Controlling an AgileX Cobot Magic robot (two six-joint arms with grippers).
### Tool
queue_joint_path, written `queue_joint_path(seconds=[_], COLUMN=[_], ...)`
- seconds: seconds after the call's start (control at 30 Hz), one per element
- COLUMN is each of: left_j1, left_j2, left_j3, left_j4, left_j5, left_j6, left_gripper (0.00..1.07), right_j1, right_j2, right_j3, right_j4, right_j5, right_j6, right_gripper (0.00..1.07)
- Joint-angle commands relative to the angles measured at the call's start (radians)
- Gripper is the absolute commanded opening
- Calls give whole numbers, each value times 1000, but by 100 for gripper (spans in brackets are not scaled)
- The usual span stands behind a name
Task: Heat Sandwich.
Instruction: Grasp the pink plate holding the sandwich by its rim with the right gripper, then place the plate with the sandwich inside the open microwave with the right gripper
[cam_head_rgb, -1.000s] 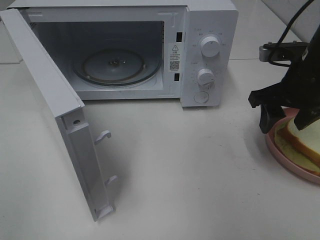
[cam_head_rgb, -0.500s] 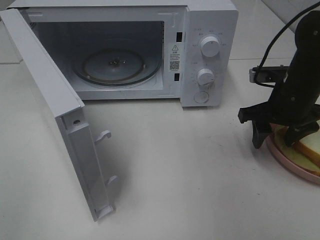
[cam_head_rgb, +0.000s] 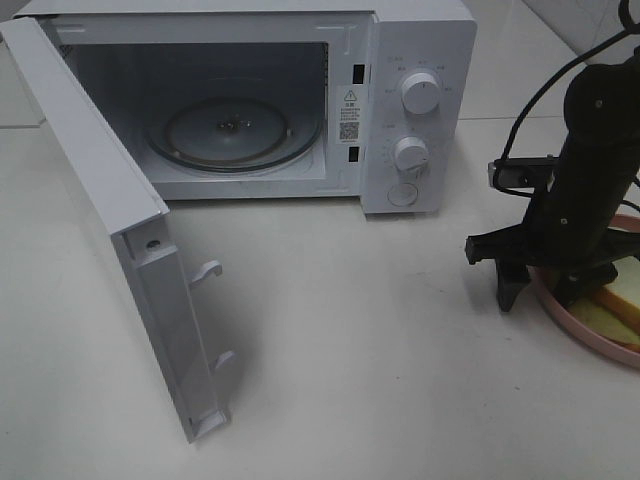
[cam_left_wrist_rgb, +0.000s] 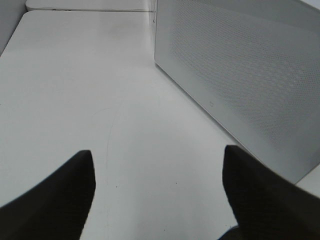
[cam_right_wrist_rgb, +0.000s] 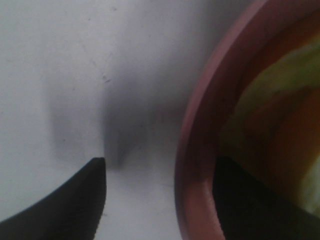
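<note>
Straddling round pink plate (cam_right_wrist_rgb: 200, 125) rim: right gripper (cam_right_wrist_rgb: 161, 162), spread; layered sandwich (cam_head_rgb: 622, 300) inside; left gripper (cam_left_wrist_rgb: 157, 150) spread.

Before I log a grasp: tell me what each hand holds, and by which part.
Nothing is held. The right hand straddles the rim of the pink plate, jaws open; the left hand is open, empty.

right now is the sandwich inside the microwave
No, the sandwich lies on the pink plate, outside the microwave, whose glass turntable is bare.

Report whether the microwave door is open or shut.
Open. The microwave door stands wide on its left hinge, leaving the bare glass turntable in view.
</note>
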Motion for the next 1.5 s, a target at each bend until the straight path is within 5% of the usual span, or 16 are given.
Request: queue_joint_path(seconds=[0.03, 0.47, 0.73, 1.17, 1.5], left_j1=[4, 4, 4, 4, 4], left_j2=[-23, -23, -23, -23, -23], left_j3=[2, 2, 2, 2, 2], left_j4=[-1, -1, -1, -1, -1], left_j5=[-4, -4, -4, -4, -4], left_j6=[-2, -2, -2, -2, -3], left_gripper=[68, 68, 68, 68, 68], right_j1=[-4, -4, -4, 12, 156], right_j2=[15, 24, 24, 12, -137], right_j3=[6, 11, 11, 11, 96], right_j4=[-69, -119, -119, -146, -248], right_j5=[-20, -16, 3, 80, 92], right_j6=[83, 134, 65, 36, 88], right_gripper=[56, 38, 0, 0, 0])
